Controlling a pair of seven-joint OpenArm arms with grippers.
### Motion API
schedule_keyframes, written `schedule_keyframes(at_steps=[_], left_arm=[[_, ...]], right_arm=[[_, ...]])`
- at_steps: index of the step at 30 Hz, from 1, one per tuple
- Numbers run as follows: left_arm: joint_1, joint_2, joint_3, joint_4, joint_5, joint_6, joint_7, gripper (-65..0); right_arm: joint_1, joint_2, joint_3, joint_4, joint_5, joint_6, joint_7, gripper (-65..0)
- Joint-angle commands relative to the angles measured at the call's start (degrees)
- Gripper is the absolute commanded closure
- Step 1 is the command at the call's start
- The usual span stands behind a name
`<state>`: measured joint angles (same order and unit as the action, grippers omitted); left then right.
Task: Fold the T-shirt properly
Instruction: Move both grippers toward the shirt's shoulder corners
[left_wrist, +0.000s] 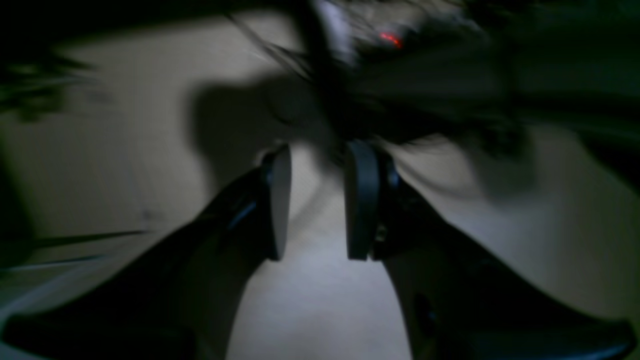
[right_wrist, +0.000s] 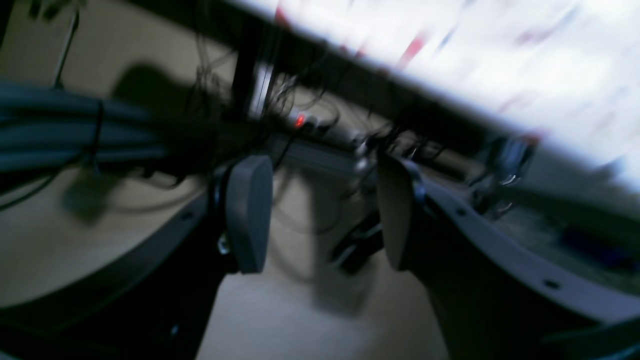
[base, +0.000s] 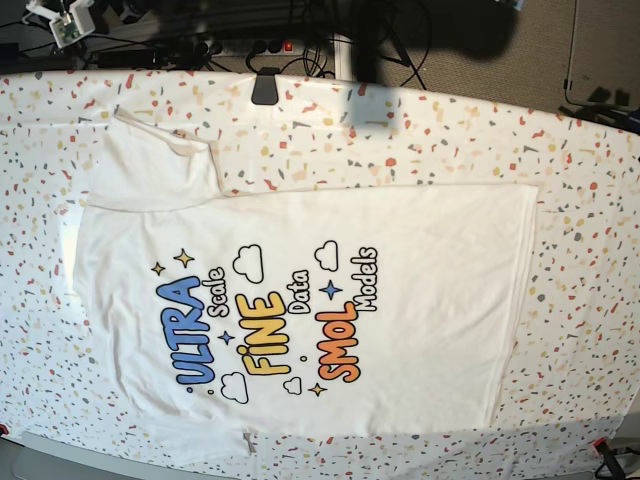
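- The T-shirt (base: 400, 300) is lying print side up on the table cover (base: 590, 210) in the base view, its lettering running sideways.
- "ULTRA" is showing in large blue letters, with a small white "Scale" beside it.
- "FINE" is showing in yellow, with a small white "Data" beside it.
- "SMOL" is showing in orange, with a small white "Models" beside it.
- Both wrist views are coming through dark and blurred; nothing is reading as text in them.
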<state>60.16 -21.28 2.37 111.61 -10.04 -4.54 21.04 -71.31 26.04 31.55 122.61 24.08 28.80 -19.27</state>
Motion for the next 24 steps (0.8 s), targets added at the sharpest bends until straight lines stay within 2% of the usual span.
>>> schedule_keyframes(at_steps=[1,3,7,11,15,19,22,24], left_arm=[[0.9,-0.2,-0.8,2.8,-0.3,-0.6,-1.0,-17.6],[0.6,-0.2,-2.8,6.6,-0.3,-0.6,-1.4,-17.6],[-0.2,-0.7,-5.3,13.4,1.2,-1.4,-1.3,-17.6],[-5.1,-4.9,-5.3,16.8,2.5,-9.2,-1.5,-17.6],[-13.0,-7.7,-5.3,17.0,2.5,-15.4,-3.6,-17.6],[-19.6,-9.7,-5.3,17.0,2.6,-21.8,-4.8,-17.6],[-23.0,-11.5,-5.3,17.0,5.9,-24.4,-4.6,-17.8],[-24.2,-12.8,-5.3,17.0,9.7,-24.7,-4.5,-21.4]], right_arm=[[-0.5,0.3,1.5,1.7,0.3,0.0,1.0,-34.3],[0.7,0.3,3.5,3.3,-0.4,1.0,1.0,-34.3],[3.8,0.9,5.4,5.4,-4.7,6.0,1.0,-34.3],[9.0,4.0,5.4,6.1,-4.8,11.2,2.6,-34.3],[14.8,6.0,5.4,7.5,-6.3,11.2,2.5,-34.3],[16.3,6.3,5.4,11.2,-15.5,11.2,2.5,-34.3],[14.7,6.9,5.4,12.4,-22.3,11.2,0.9,-34.3],[12.7,7.7,5.4,12.4,-24.5,11.2,0.9,-34.5]])
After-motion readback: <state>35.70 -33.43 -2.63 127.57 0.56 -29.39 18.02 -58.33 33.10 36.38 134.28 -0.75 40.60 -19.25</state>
